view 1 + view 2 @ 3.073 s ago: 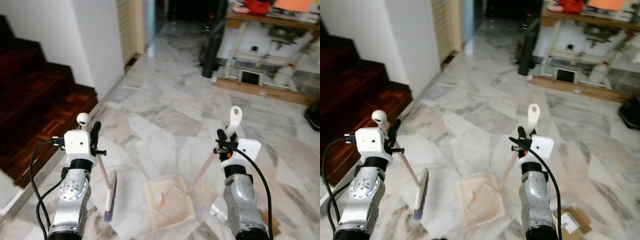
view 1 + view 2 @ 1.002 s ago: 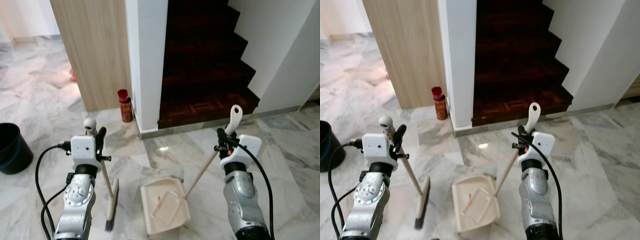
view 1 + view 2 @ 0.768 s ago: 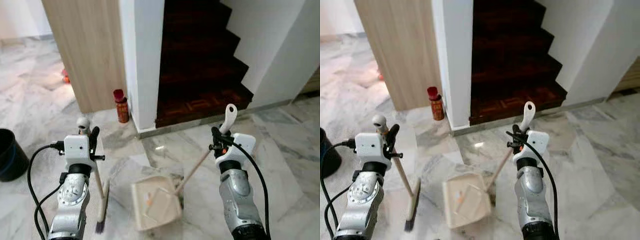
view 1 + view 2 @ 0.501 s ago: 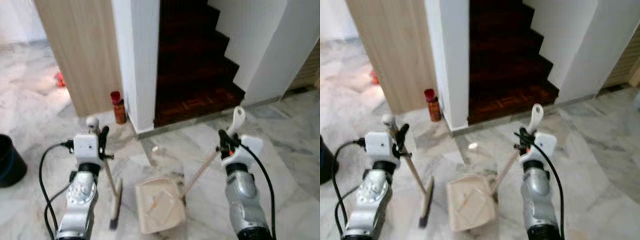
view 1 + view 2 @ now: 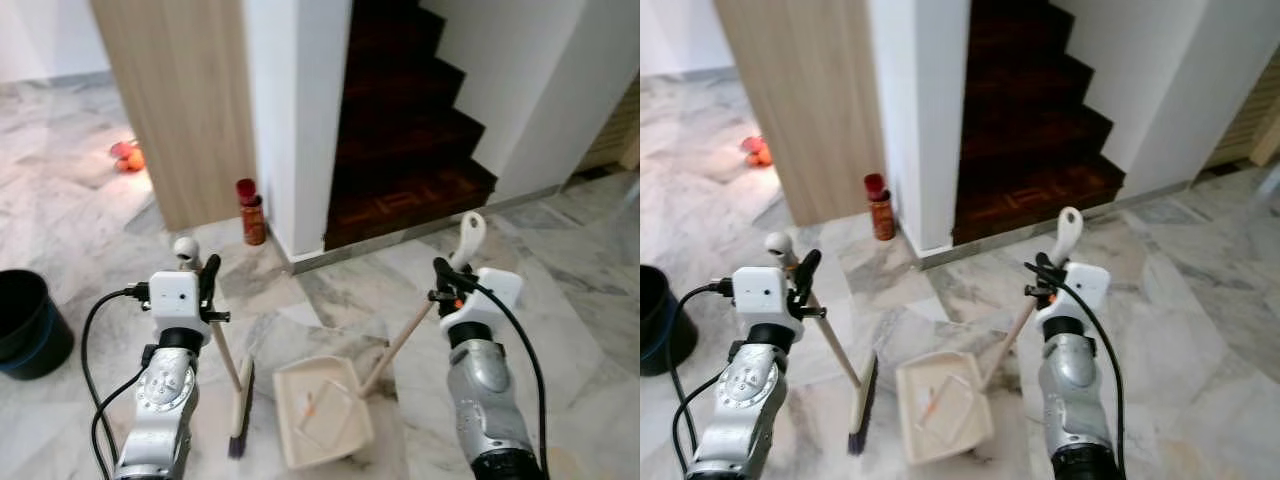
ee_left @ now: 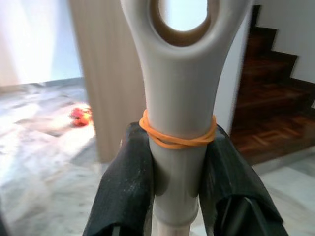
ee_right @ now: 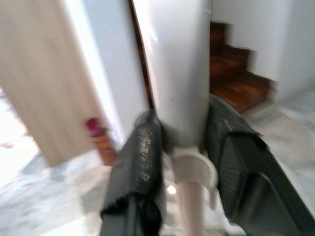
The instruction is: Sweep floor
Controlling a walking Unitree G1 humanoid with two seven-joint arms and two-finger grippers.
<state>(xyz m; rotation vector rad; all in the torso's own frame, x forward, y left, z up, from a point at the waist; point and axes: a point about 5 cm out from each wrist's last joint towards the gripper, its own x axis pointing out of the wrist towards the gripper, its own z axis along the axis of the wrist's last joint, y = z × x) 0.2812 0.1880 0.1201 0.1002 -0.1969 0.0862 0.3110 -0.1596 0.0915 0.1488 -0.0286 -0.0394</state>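
1. Marble floor (image 5: 90, 240) stretches ahead of you to a dark wooden staircase (image 5: 400, 150), with a black bucket (image 5: 25, 325) off to your left.
2. Your dustpan (image 5: 322, 425) sits flat on the floor between both arms; some debris already lies inside.
3. Your broom (image 5: 240, 405) stands just left of it, bristles down.
4. Your left gripper (image 6: 172, 172) is clenched around the broom handle; your right gripper (image 7: 182, 147) is clamped on the dustpan handle.
5. Move the pan and broom on toward the black bucket.
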